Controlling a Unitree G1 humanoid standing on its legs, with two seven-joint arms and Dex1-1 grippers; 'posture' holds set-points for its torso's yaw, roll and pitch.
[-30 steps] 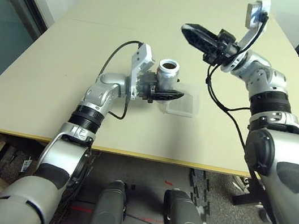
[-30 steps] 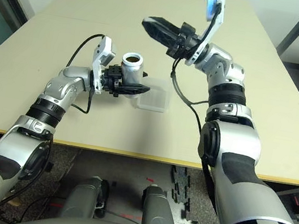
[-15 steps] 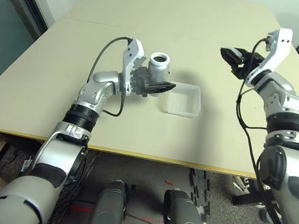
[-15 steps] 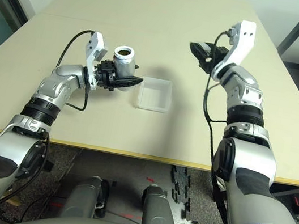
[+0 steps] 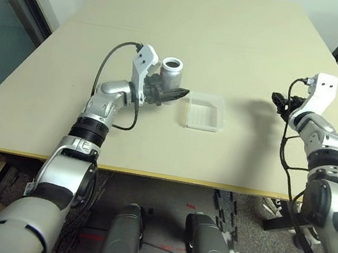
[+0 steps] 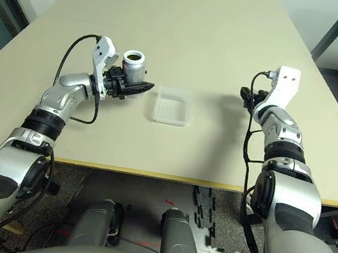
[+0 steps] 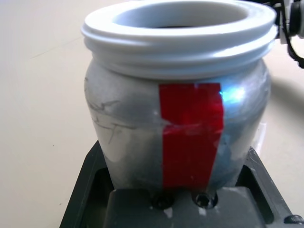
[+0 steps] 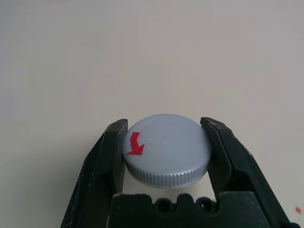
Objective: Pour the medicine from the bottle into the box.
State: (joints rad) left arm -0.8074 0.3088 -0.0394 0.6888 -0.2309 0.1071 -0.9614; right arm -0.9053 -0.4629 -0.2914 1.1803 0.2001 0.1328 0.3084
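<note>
Looking at the bottle [image 5: 172, 74] first, you've got it upright with its mouth open, clamped low on its body in the left jaws [image 5: 176, 94], well above the surface [image 5: 236, 34]. The wrist view shows the white threaded rim, the red strip down the side and a black finger [image 7: 88, 183] snug against each flank, so those jaws are closed on it. The inside looks dark from above; you can't make out any pills.

The box [image 5: 204, 112] sits flat on the surface, just beside the bottle on its right, with the tips of the left jaws reaching toward its far-left corner. Whether they touch it, you can't tell. It looks clear with nothing obvious in it.

Way over on the right, well apart from the box, your right jaws [image 8: 166, 156] are pinched on the cap [image 8: 166, 149], one finger on each side of its ribbed edge. The cap has a small red arrow on top. That arm hangs low near the surface, its shadow falling to its left. Whether the cap touches down, you can't tell.
</note>
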